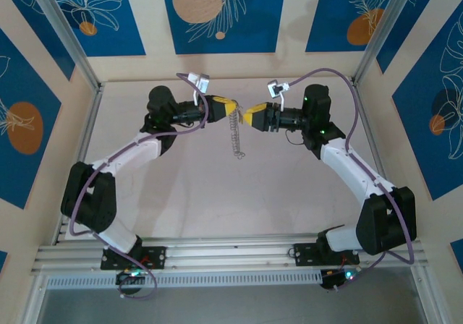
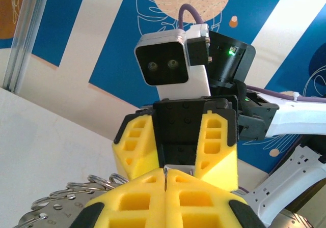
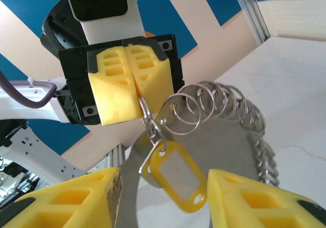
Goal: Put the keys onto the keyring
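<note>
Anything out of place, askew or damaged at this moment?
Nothing looks damaged or spilled. The one unusual thing is that the keyring hangs in the air instead of lying on the table, pinched by the shut left tool. The yellow key tag dangles tilted below that grip, facing the open right tool.

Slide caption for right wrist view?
Shut left gripper pinches the small silver ring holding the yellow plastic key tag, flanked by the open right gripper.
</note>
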Controlling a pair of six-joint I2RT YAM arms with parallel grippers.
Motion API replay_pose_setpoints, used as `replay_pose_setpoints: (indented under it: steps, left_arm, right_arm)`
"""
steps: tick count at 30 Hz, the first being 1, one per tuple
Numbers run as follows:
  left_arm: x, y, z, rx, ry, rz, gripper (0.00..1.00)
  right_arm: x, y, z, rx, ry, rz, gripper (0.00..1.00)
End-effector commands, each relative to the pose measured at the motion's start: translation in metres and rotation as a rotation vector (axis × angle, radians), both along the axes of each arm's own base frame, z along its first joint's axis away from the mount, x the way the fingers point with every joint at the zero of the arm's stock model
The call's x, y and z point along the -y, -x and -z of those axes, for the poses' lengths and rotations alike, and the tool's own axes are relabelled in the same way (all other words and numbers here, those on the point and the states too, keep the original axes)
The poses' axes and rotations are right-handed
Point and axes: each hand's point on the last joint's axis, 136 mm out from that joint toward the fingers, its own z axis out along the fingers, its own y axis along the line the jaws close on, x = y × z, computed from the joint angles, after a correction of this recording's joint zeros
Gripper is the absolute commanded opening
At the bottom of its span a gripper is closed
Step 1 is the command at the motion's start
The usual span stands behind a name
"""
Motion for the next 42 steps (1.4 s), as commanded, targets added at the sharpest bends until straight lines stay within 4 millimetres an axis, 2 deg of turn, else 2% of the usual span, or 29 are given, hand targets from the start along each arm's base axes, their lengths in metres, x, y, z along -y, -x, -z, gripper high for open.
replay_pose_setpoints:
  steps: [1, 11, 18, 24, 35, 42]
  left_arm:
    - [-0.003, 0.021, -0.029, 0.083, 0.042, 0.031, 0.00]
    - [-0.003, 0.027, -0.031, 0.088, 0.034, 0.038, 0.00]
    - [-0.003, 0.027, -0.032, 0.092, 0.029, 0.037, 0.00]
    - [-0.003, 0.026, -0.033, 0.096, 0.030, 0.037, 0.00]
    - [0.000, 0.025, -0.031, 0.091, 0.028, 0.036, 0.00]
    - [0.001, 0.025, -0.029, 0.088, 0.025, 0.039, 0.00]
  right_arm:
    - [-0.002, -0.004, -0.002, 0.011, -0.018, -0.009, 0.50]
    - [-0.014, 0.008, -0.003, 0.021, -0.021, -0.071, 0.50]
    - [-0.008, 0.016, 0.008, 0.014, 0.006, -0.025, 0.50]
    - [-0.004, 0.014, 0.018, -0.004, 0.026, 0.033, 0.53]
    - [-0.021, 0.006, 0.012, 0.031, 0.049, 0.072, 0.56]
    - [-0.020, -0.008, 0.007, 0.043, 0.054, 0.145, 0.56]
